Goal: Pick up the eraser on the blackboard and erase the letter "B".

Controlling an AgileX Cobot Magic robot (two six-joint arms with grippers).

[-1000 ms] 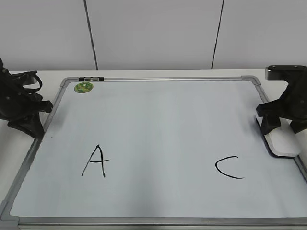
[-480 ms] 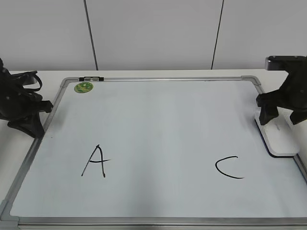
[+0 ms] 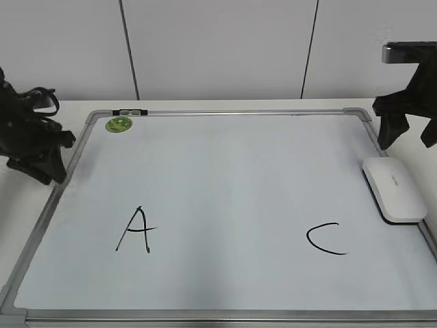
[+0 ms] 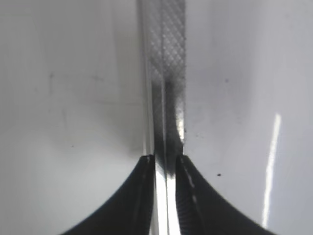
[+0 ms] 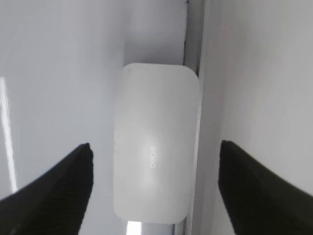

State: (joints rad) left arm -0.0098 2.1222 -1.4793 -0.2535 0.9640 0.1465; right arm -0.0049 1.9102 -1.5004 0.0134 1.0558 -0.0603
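The white eraser (image 3: 394, 188) lies flat on the blackboard (image 3: 232, 178) against its right frame. It also fills the middle of the right wrist view (image 5: 155, 147), grey lettering up. My right gripper (image 3: 407, 140) hangs open and empty above and behind the eraser, its jaws wide on either side of it in the right wrist view (image 5: 155, 146). My left gripper (image 3: 48, 174) is slightly open and empty over the board's left frame rail (image 4: 166, 58), as the left wrist view (image 4: 165, 159) shows. A black "A" (image 3: 136, 230) and "C" (image 3: 325, 239) are on the board; no "B" shows.
A round green sticker (image 3: 118, 124) sits near the board's far left corner, with a small black clip (image 3: 130, 111) on the top frame. The white table (image 3: 20, 198) borders the board on the left. A white panelled wall stands behind.
My right gripper has let go of the eraser and risen away from it; the eraser now lies flat by the right frame. The left gripper has lifted slightly.
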